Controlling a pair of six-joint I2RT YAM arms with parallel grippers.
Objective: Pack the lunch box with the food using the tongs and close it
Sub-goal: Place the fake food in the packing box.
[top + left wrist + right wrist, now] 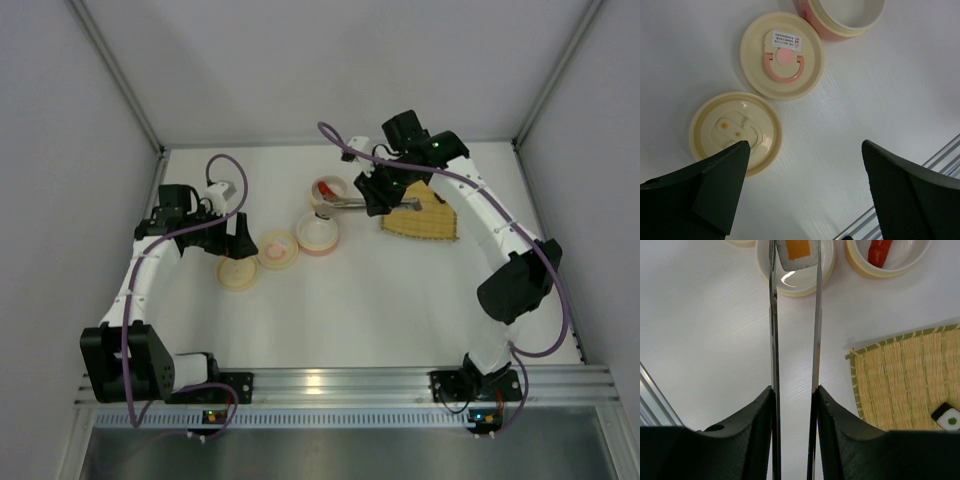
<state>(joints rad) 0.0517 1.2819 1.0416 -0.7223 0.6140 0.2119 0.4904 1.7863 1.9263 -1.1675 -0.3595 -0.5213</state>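
Right gripper [794, 390] clamps tongs [772, 340]; two rolls [797, 252] [950, 417], one sausage [879, 251].

1. We count two robot arms: a left arm [150, 262] and a right arm [490, 215].
2. We count one pair of slim metal tongs [773, 330].
3. We count two sushi rolls, both white rice in a black wrap: one orange-centred roll [797, 251] and one green-centred roll [950, 417].
4. We count one red sausage [879, 251].
5. That makes three food pieces in all.
6. We count two round tubs: one pink tub [827, 270] and one cream tub [860, 267].
7. We count two round cream lids: one pink-handled lid [755, 55] and one plain lid [735, 131].
8. We count one tan bamboo mat [900, 380].
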